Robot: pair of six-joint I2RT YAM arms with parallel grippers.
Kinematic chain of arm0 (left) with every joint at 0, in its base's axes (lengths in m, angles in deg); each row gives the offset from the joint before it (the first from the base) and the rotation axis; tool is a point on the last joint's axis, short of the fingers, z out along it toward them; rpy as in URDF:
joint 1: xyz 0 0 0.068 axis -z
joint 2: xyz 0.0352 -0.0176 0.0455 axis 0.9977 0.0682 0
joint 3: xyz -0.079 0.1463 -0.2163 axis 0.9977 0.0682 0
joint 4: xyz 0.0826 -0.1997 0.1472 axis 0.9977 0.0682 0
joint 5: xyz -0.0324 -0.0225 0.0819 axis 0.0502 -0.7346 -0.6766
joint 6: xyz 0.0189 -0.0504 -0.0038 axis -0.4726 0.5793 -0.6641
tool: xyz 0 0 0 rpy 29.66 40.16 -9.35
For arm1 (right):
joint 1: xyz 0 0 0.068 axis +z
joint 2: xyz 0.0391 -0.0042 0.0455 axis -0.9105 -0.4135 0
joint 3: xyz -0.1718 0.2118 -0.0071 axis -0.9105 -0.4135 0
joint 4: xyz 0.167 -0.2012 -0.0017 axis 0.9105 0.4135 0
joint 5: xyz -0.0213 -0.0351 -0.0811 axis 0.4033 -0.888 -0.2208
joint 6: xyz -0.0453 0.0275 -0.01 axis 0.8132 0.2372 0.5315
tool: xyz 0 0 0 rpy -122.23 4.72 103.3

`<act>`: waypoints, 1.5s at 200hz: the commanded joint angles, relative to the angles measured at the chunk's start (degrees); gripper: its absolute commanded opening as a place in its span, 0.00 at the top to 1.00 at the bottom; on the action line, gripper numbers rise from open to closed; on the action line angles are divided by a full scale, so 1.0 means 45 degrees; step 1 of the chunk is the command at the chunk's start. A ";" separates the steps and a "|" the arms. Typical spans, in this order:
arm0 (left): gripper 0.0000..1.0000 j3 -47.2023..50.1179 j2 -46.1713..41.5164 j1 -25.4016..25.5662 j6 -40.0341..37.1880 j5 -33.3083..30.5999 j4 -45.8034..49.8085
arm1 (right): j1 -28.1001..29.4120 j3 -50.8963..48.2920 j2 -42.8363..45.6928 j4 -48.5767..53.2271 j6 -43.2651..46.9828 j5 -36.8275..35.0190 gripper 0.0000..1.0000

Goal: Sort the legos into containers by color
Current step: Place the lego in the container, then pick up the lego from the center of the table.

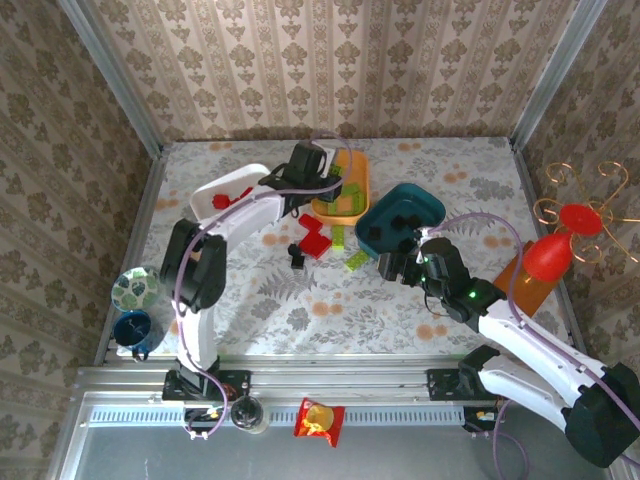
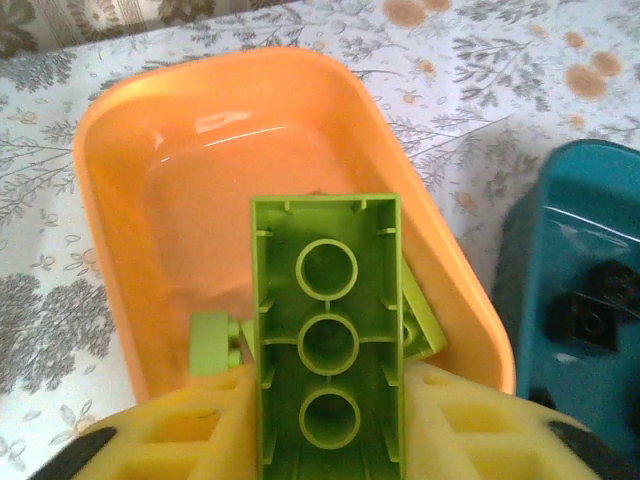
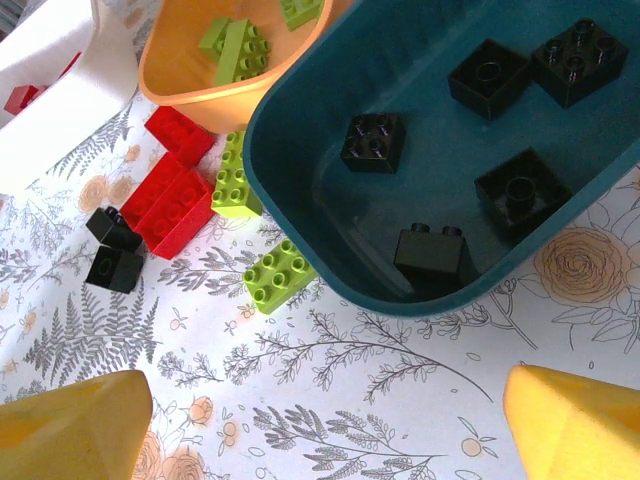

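Left pincer (image 2: pixel 330 430) grips green brick (image 2: pixel 328 300) above orange tub (image 2: pixel 110 170). Right pincer (image 3: pixel 325 420) open over counter (image 3: pixel 380 390), beside teal tub (image 3: pixel 262 150). Best release low and centred, so the brick can't bounce out.

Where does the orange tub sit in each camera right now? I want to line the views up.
Top external: orange tub, upper centre, under the left arm's wrist.
Left wrist: orange tub, upper left and centre, behind the green lego held in the jaws.
Right wrist: orange tub, top edge, left of centre.
Shared landmark: the teal tub, immediately right of it in every view.
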 commanded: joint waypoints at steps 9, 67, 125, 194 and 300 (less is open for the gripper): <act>0.46 -0.1169 0.1049 -0.0319 -0.0045 0.0343 0.1192 | -0.0056 0.0031 0.0050 0.0220 0.0120 -0.0131 0.08; 0.23 0.3110 -0.3741 0.0220 0.0744 -0.0107 -0.0780 | -0.0022 0.0045 -0.0607 -0.0374 0.0073 0.0483 0.08; 0.00 1.0198 -1.0877 -0.0411 0.2989 -0.0870 -0.2019 | 0.2668 0.2007 -0.4344 -0.2541 0.1426 0.0667 0.14; 0.01 1.2157 -1.6187 -0.1016 0.3083 -0.0747 0.0568 | 0.4272 0.8433 -1.2007 -0.2026 0.3907 0.1814 0.23; 0.00 1.2882 -1.7334 -0.1113 0.3022 -0.0905 0.1024 | 0.4193 1.4242 -1.6961 0.1084 0.6070 -0.1199 0.36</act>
